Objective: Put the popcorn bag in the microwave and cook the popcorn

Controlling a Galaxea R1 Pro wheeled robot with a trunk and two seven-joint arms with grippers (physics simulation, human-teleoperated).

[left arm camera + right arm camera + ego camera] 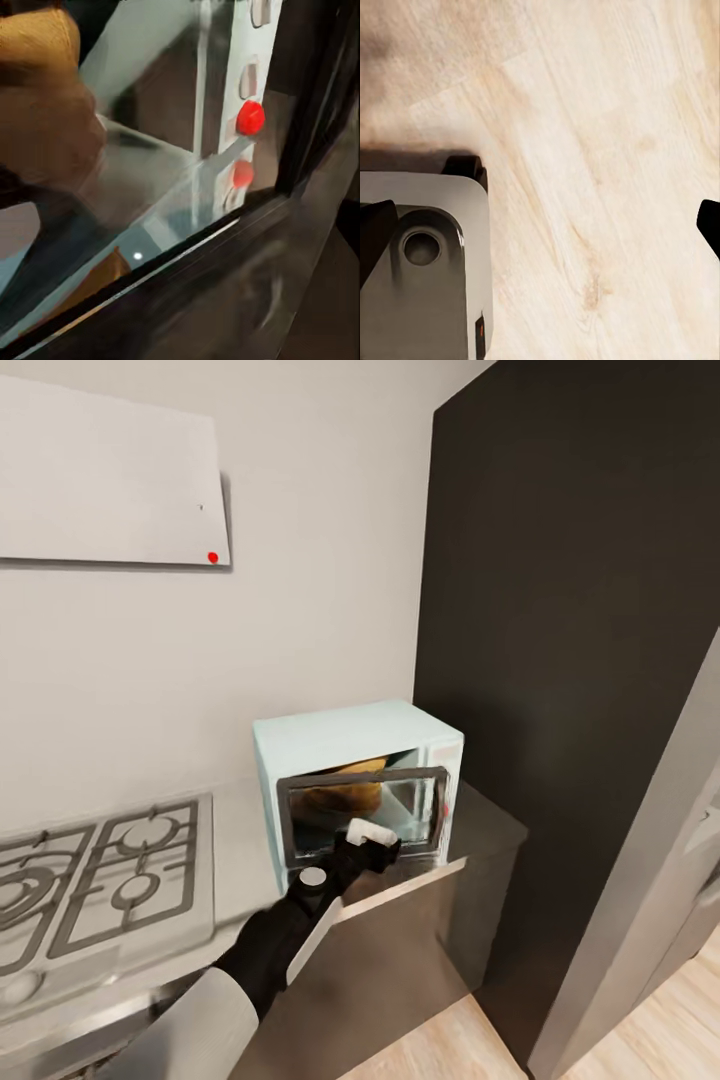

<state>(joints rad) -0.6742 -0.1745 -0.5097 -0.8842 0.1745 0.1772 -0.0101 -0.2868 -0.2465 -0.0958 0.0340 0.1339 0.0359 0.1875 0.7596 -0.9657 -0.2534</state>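
Black-sleeved and reaching forward, the robot's left arm fills the foreground of the head view, its left gripper (372, 843) pressed up against the dark glass door (362, 813) of the small, boxy, pale mint-blue microwave (345, 740). I cannot tell from here whether the claw is released or clenched. The door looks nearly closed, and through the glass I can make out the small tan-brown, wrinkly popcorn bag (345, 788) sitting inside the cavity. The microwave stands on the long grey, steel-look countertop (487, 822), beside a grey gas hob (100, 880).

From the left wrist view, the camera sits right against the door glass (161, 202). The tan bag (45, 97) shows behind it, and the round red light (250, 118) on the pale control panel is close by, its reflection just under it.

From the right wrist view, pale wooden floor (600, 150) lies below, with the robot's grey base (427, 262) at one side. Dark fingertips (375, 232) stand wide apart at the frame's edges, so the right claw is released and holding nothing.

By my reckoning the bag is loaded; what remains is latching the door fully and starting the heating.
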